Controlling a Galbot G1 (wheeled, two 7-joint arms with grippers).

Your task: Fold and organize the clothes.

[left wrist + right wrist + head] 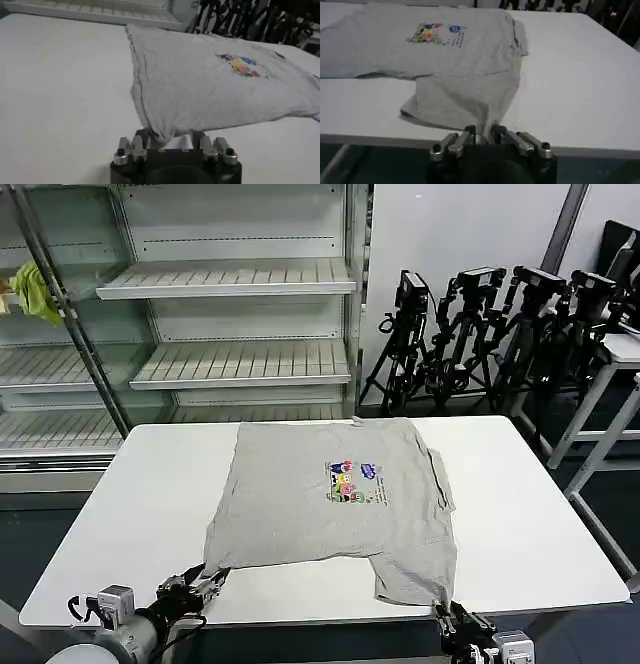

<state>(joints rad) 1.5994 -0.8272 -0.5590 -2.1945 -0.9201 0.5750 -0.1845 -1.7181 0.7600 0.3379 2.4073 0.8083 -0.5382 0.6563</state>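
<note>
Light grey short-sleeved cotton T-shirt (pixel 335 509) with a small multicolour chest print (pixel 353 482) lies spread, partly folded, at the centre of the white rectangular counter (pixel 520 524), its near edge toward the lower part of the head view. Left gripper (pixel 205 584) sits at lower left of the head view, at the shirt's near left corner; in the left wrist view (pixel 170 142) its jaws are clenched on that corner, cloth bunched between them. Right gripper (pixel 445 614) sits at lower right, at the counter's front edge; the right wrist view (pixel 481 134) shows its jaws pinched on the shirt's near right corner, where a loose flap (pixel 465 102) lies lower than the rest. Both grips look shallow, taken on the very corners. Risks, as judged: a corner slips out during the lift, leaving the fold lopsided; uneven travel of the two arms skews the crease; the right corner, close to the counter edge, could drag or droop over it. Yellow-green rag (pixel 35 289) hangs on the shelving at upper left, not involved.
</note>
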